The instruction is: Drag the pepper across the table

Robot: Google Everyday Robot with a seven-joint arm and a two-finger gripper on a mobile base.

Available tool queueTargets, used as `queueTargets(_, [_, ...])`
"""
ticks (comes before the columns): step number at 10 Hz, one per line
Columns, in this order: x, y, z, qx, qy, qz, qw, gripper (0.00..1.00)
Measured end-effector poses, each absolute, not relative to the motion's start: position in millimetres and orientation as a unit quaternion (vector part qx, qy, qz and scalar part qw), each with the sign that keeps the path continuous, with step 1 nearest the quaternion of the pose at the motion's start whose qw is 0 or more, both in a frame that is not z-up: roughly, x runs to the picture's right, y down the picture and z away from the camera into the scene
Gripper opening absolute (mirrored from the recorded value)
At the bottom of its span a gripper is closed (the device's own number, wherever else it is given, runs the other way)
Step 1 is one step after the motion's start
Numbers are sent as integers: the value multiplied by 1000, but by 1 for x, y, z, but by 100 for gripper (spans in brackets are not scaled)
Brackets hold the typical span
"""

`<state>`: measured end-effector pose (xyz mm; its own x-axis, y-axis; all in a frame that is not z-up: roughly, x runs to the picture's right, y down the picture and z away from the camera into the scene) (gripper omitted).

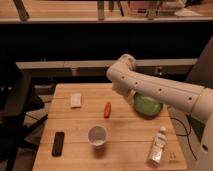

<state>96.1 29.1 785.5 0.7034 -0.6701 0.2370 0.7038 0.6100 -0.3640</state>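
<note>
The pepper (107, 109) is a small slim orange-red object lying on the wooden table (75, 127), a little behind its middle. My white arm reaches in from the right and bends above the table's far edge. The gripper (119, 90) is at the arm's end, low behind the bend, above the table and up and to the right of the pepper, apart from it. Nothing shows in it.
A green round bowl (147, 104) sits at the right, partly behind the arm. A white cup (97, 136) stands in front of the pepper. A white block (76, 100) lies at the far left, a black remote (58, 143) at the front left, a clear bottle (157, 146) at the front right.
</note>
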Motion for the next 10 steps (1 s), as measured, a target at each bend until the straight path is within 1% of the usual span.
queueTargets(7, [89,41,813,-223,-62,-428,874,80])
queueTargets(10, [80,52,831,-229,-75,-450,860,80])
